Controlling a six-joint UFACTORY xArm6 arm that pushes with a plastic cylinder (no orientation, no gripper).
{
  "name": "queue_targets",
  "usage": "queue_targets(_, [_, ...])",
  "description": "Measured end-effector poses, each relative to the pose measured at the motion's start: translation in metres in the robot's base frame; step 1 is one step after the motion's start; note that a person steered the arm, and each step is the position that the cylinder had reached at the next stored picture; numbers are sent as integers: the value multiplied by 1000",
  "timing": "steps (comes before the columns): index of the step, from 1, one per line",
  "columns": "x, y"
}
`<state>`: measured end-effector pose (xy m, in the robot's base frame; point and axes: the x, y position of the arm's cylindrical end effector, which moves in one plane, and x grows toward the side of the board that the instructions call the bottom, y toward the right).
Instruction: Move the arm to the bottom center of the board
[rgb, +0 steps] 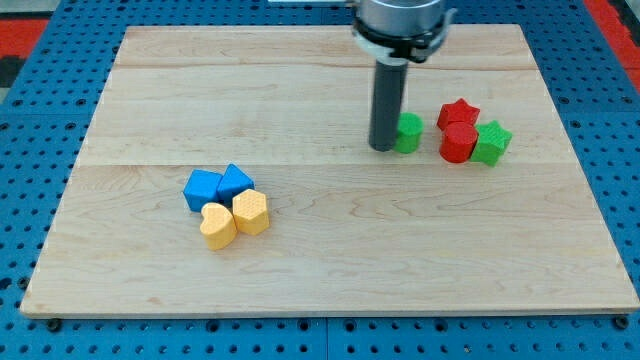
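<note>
My tip (384, 148) stands in the upper right part of the board (300, 290), touching or just beside the green block (408, 132) on its left; the bottom center is well apart, so the travel is judged not yet made. There is no claw to report, only a bare rod; it holds nothing. The board is pale wood on a blue pegboard table (30, 180); two blue blocks (218, 186) and two yellow blocks (235, 219) cluster left of the likely path.

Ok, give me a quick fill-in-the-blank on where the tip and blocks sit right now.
1. My tip touches the ____ side of a green block.
2. The blue blocks sit directly above two ____ blocks in the view.
3. The green star lies to the view's ____ of the red blocks.
4. The wooden board's bottom centre holds ____ blocks.

Missing words: left; yellow; right; no
</note>
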<state>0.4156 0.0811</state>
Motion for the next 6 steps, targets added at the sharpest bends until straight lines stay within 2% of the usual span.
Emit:
queue_targets(1, [25, 20])
queue_targets(2, [32, 45])
queue_targets(3, [111, 51])
queue_targets(4, [182, -20])
queue_targets(6, [192, -38])
